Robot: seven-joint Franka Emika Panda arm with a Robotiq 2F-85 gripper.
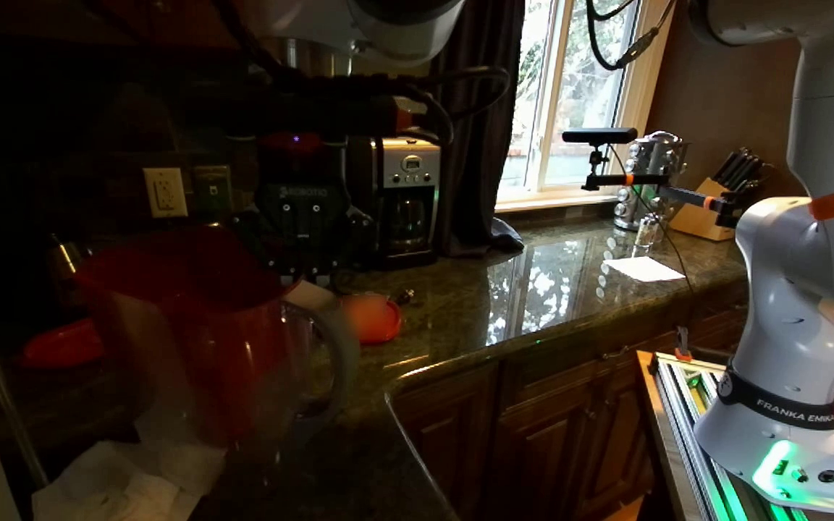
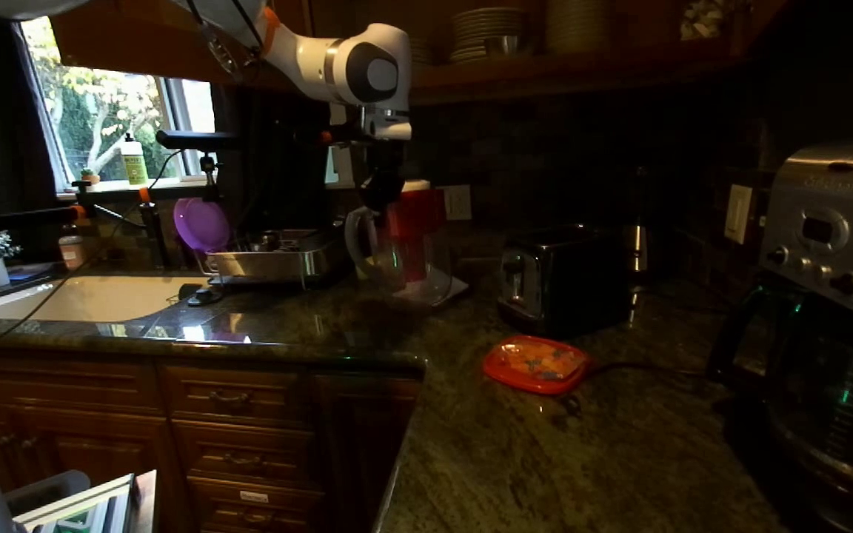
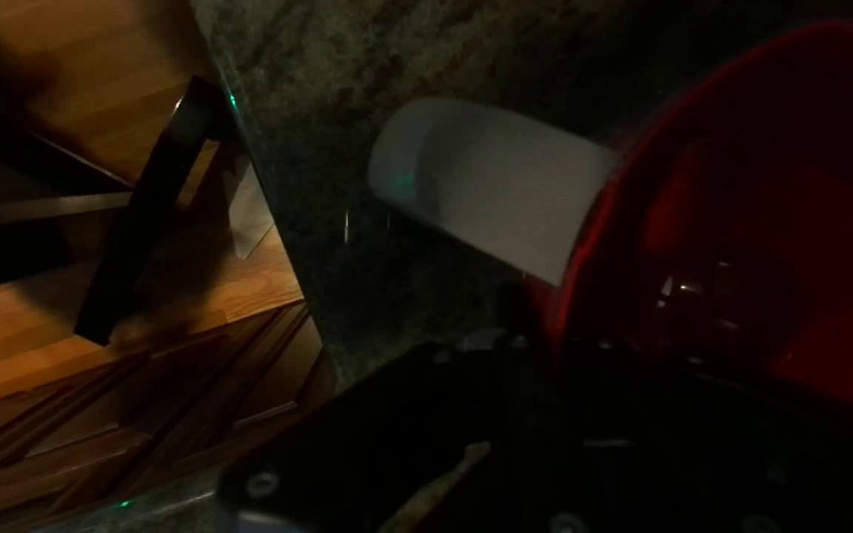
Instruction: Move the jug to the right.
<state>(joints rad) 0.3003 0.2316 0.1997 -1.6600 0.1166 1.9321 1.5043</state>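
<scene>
Hanging at the top of the one jug (image 2: 420, 259), the one gripper (image 1: 305, 278) has its jaws closed on the plastic. In an exterior view, the jug is over the counter (image 2: 515, 466), at twelve o'clock from its inner corner; whether its base touches is unclear.

With the jug as dial's centre, one coffee maker (image 2: 830, 244) stands well apart at three. One toaster (image 2: 560, 285) stands between them, just past three, the nearest big thing on that side; one red dish (image 2: 530, 386) lies between four and five. One rack (image 2: 271, 266) is near at nine, one purple disc (image 2: 202, 223) just beside that, and one sink (image 2: 93, 296) farther, just short of nine. At least two stacks of plates (image 2: 474, 29) stand above, around one.

In an exterior view, one crumpled white sheet (image 1: 120, 485) lies near the jug at seven.
</scene>
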